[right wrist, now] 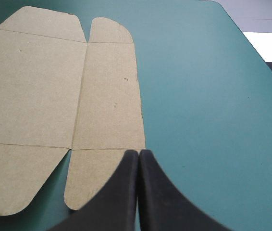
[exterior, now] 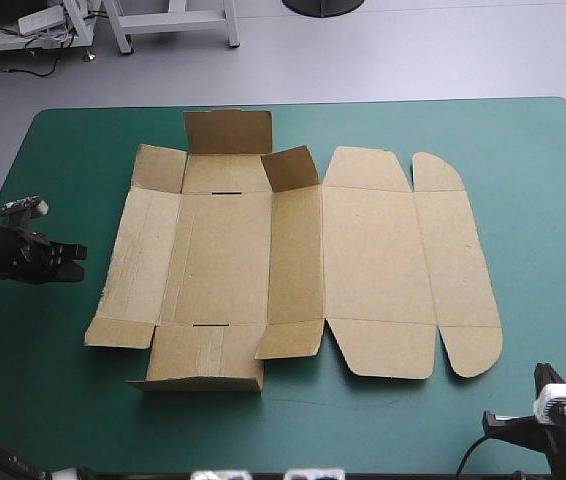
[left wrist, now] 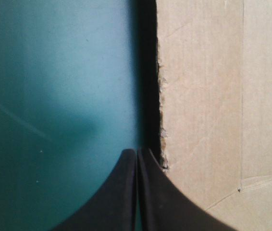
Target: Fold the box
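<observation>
The brown box (exterior: 363, 250) lies spread out in the middle of the teal-green table. Its two short end walls and some corner flaps at its left part stand partly raised; the lid panels with rounded tabs lie flat on the right. My left gripper (exterior: 77, 251) is shut and hovers just off the box's left edge. In the left wrist view the left gripper (left wrist: 137, 152) points along the ragged edge of the box (left wrist: 208, 96), with nothing held. My right gripper (exterior: 493, 421) is shut near the table's front right corner. Its tip (right wrist: 139, 153) is over bare table to the right of the near rounded tab of the box (right wrist: 40, 86).
Bare teal-green cover (exterior: 533, 160) stretches between the box and the table's right edge. More cover (exterior: 63, 160) shows between the box and the left edge. The front edge runs close below the box's near wall.
</observation>
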You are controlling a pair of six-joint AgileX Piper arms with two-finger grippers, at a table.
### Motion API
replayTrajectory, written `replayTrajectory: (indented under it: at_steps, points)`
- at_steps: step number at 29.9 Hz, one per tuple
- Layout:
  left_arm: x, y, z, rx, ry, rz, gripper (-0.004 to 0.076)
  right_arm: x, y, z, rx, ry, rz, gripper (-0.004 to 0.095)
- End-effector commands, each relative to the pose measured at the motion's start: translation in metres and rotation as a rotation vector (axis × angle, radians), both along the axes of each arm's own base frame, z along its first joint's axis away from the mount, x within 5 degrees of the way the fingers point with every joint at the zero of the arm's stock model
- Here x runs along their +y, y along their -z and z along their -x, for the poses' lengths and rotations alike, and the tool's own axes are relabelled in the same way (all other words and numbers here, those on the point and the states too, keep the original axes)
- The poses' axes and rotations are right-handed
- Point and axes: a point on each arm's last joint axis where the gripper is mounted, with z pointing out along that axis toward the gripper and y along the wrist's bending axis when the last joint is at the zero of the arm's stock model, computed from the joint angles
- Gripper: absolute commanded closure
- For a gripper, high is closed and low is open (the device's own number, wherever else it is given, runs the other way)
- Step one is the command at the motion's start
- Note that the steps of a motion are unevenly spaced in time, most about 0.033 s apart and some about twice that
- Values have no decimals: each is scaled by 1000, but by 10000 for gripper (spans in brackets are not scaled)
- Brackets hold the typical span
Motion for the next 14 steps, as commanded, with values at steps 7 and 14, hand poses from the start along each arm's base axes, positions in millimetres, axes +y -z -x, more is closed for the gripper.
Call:
replayTrajectory:
  at_steps: [7,14]
  points:
    - [-11,-10,-2,5,48,71,663,-1,-12,-3,-68,9,9,928]
    - [-25,5,-8,81,116,112,389,-1,-12,-3,-68,9,9,928]
